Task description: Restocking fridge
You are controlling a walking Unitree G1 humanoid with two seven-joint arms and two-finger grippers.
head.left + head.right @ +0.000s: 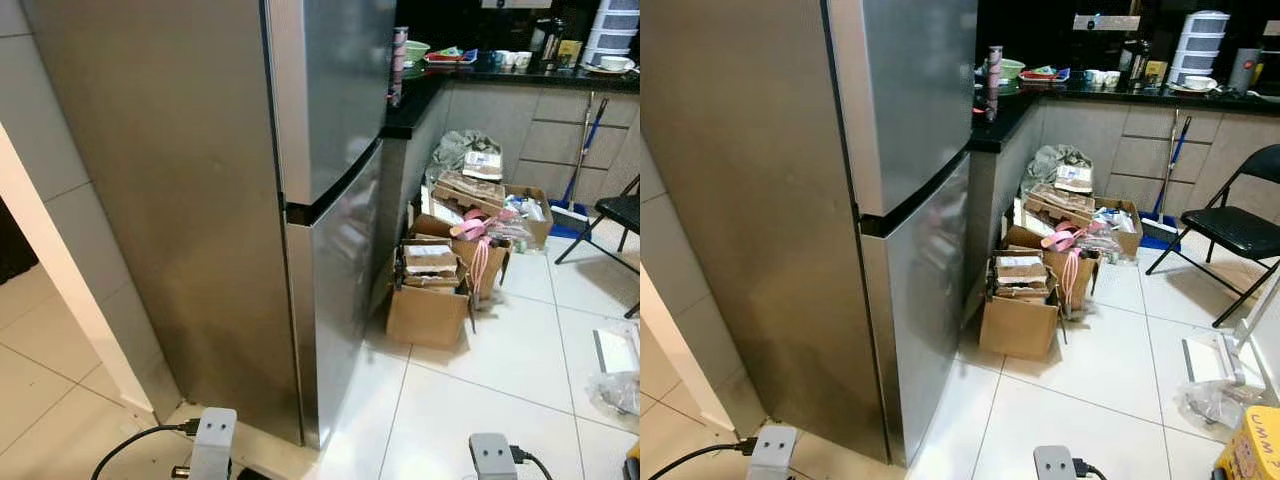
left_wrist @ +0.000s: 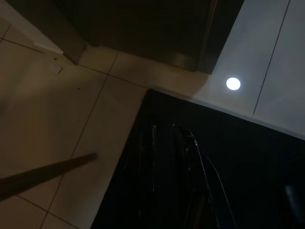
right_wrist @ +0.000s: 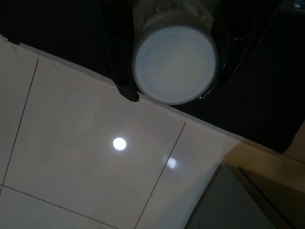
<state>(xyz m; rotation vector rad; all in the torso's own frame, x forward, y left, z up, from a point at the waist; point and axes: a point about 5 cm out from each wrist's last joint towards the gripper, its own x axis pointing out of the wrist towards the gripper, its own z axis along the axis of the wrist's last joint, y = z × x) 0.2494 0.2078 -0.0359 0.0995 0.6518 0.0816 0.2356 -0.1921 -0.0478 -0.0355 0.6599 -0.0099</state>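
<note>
A tall steel fridge (image 1: 250, 200) stands right in front of me on the left, its upper door (image 1: 340, 90) and lower door (image 1: 340, 300) both closed. My right gripper (image 3: 170, 95) hangs low over the white floor tiles, shut on a round jar with a white lid (image 3: 174, 59) that sits between its two black fingers. The left gripper (image 2: 169, 138) hangs in the shade beside the fridge's bottom corner, dark against a black patch. Both grey wrists (image 1: 213, 440) (image 1: 492, 455) show at the lower edge of the eye views.
Open cardboard boxes (image 1: 430, 300) full of packets crowd the floor right of the fridge, under a dark counter (image 1: 520, 75) with dishes. A black folding chair (image 1: 1230, 230), a broom (image 1: 575, 190), a plastic bag (image 1: 1220, 400) and a yellow box (image 1: 1250, 450) are further right.
</note>
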